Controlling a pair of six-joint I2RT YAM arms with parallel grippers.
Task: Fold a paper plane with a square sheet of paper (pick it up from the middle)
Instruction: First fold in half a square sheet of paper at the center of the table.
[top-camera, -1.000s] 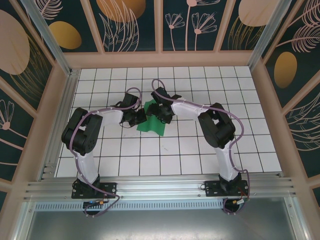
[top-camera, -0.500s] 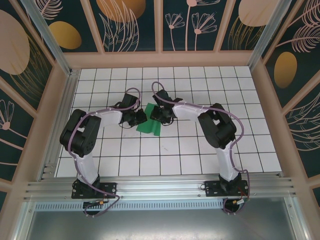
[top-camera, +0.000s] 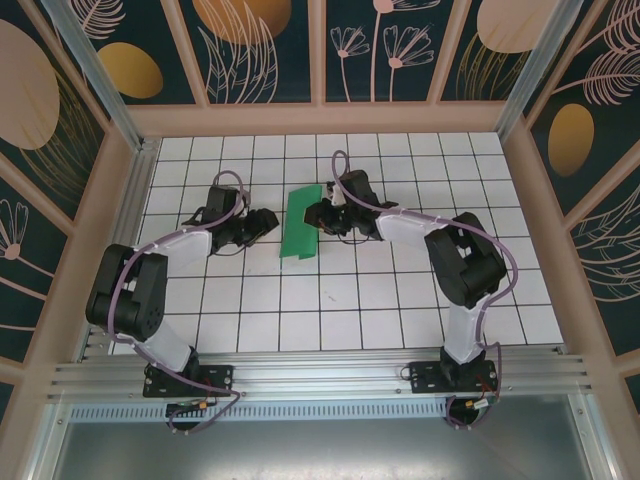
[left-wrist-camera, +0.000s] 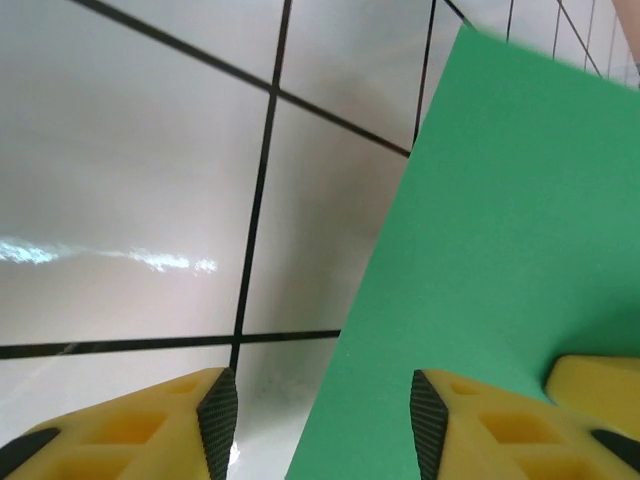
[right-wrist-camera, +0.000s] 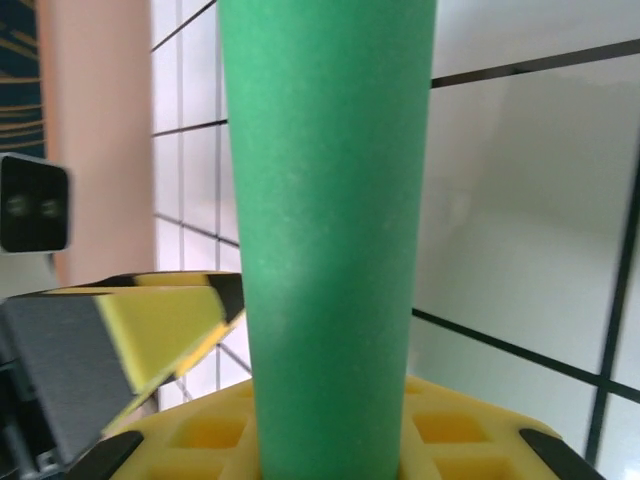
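right wrist: right fingers (right-wrist-camera: 470, 435) pinch the green paper (right-wrist-camera: 330, 200); left fingers (left-wrist-camera: 150, 425) parted, just beside its edge.

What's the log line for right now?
left end effector: open, apart from green paper | right end effector: shut on its edge

Seen from the right wrist, the square sheet of paper (right-wrist-camera: 330, 230), blurred and cut off top and bottom, hides the gap of the right claw (top-camera: 320, 214).
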